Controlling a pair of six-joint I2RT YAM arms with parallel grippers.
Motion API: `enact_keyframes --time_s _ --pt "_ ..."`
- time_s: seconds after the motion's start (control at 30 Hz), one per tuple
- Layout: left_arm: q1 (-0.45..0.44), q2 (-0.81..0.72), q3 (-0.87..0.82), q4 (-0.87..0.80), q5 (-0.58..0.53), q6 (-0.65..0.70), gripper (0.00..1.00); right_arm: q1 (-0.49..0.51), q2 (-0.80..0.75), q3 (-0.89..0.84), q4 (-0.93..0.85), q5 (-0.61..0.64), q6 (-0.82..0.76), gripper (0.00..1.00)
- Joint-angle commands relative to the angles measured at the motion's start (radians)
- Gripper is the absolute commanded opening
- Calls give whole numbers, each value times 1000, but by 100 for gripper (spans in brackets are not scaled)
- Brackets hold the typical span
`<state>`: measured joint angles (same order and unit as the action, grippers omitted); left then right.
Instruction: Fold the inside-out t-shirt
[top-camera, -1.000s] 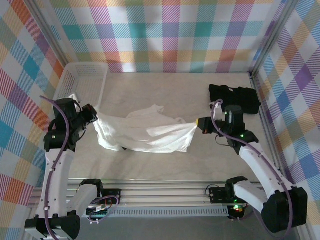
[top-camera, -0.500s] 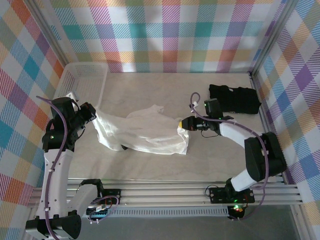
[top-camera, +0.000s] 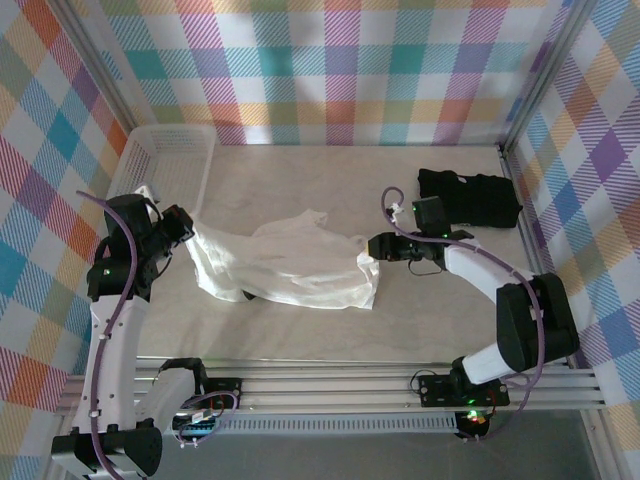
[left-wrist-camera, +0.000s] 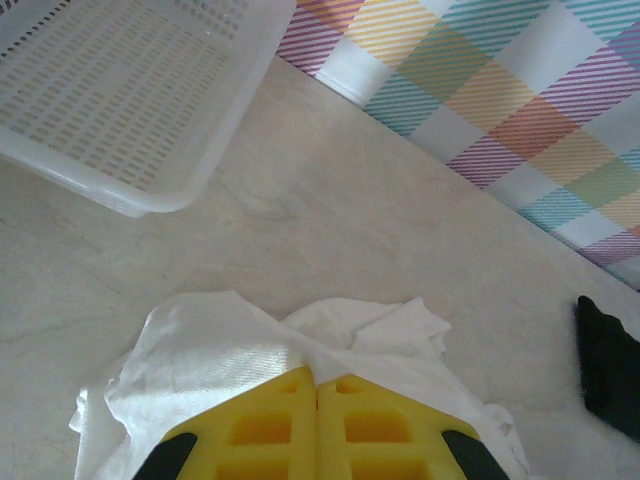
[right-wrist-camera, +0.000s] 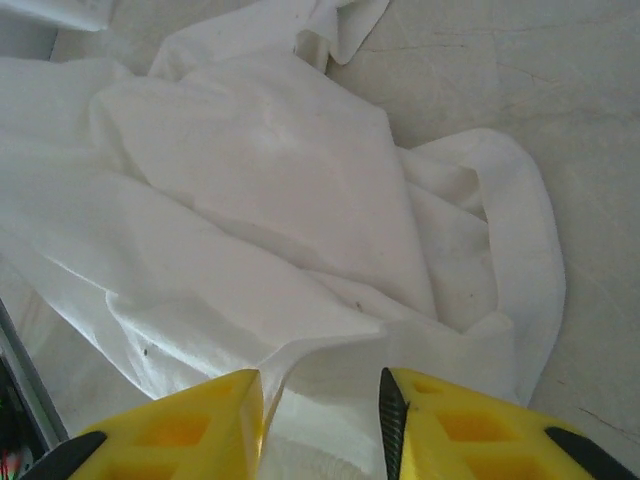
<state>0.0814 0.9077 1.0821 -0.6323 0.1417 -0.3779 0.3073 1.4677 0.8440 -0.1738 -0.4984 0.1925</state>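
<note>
1. The inside-out t-shirt (top-camera: 290, 270) lies crumpled in the middle of the table (top-camera: 300, 180), between the two grippers. It is near the white basket (top-camera: 170, 150) and well apart from the black folded garment (top-camera: 470, 195).
2. The left gripper (top-camera: 186, 228) is closed fully. The left edge of the shirt is pinched between its yellow fingers (left-wrist-camera: 270, 420) and is stretched toward them.
3. The right gripper (right-wrist-camera: 322, 385) is opened only narrowly, just over the right edge of the shirt, and nothing is held by it.
4. Whether the cloth is touched by the right fingers cannot be told.
5. The pinched part of the cloth is hidden under the left fingers. In the left wrist view the black folded garment is cut off by the picture edge.
</note>
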Motion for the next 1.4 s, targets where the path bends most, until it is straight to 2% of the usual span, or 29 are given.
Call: enact_keyframes --time_s 0.0,0.27,0.57,0.77,0.87,1.27,1.37 --pt "14 -4 -14 31 19 10 0 1 -28 -22 3 -38 -46 40" --pt "14 -3 -16 32 22 11 0 4 -64 -61 5 -51 -90 45" --pt "14 -3 -17 36 28 11 0 26 -16 -6 -21 -5 -141 44" --pt "14 -3 -18 37 32 11 0 72 -12 5 -67 117 -179 45" --pt "13 0 -19 39 35 13 0 78 -25 2 -57 166 -174 41" --pt "14 -2 -21 39 36 14 0 78 3 43 -43 90 -202 42" --pt "14 -1 -21 40 36 16 0 78 12 51 -49 72 -204 39"
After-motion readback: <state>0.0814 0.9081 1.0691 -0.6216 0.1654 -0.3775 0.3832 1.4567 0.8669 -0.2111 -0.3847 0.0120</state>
